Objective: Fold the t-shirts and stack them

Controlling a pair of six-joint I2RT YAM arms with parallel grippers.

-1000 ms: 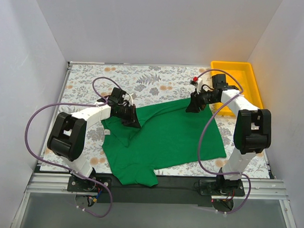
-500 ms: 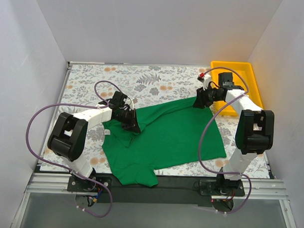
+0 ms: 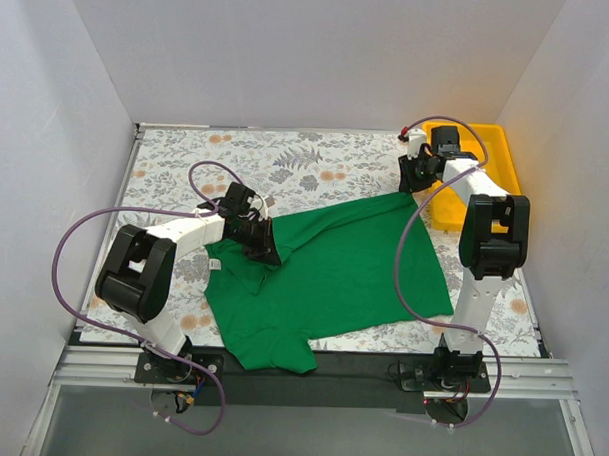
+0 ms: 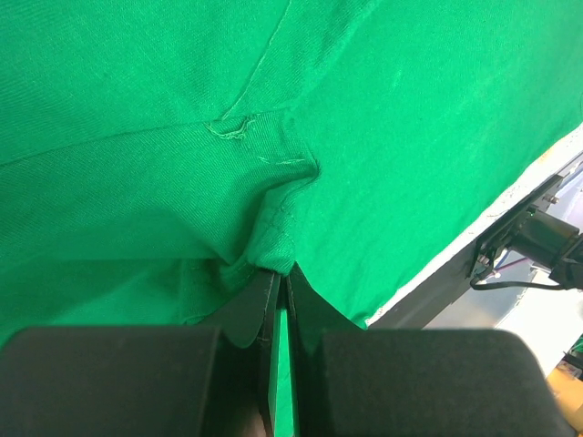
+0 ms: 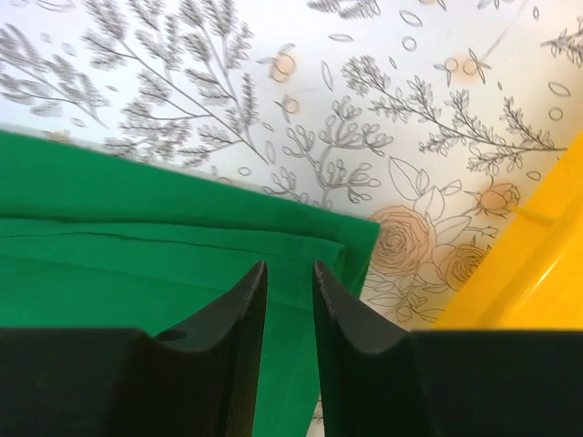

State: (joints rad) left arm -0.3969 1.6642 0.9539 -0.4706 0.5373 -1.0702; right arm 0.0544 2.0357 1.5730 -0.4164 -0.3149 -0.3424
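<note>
The right gripper (image 3: 410,184) has slid out to the far right corner of the green t-shirt (image 3: 333,269), beside the yellow tray (image 3: 492,155). Its jaws have come closer together. I think it is getting ready to grab that corner for a fold. The shirt lies spread out on the near part of the table. The left gripper (image 3: 264,249) is pinched shut on the shirt's left side. Only the right wrist view shows the small gap between the jaws. Only the left wrist view shows the bunched, pinched cloth.
</note>
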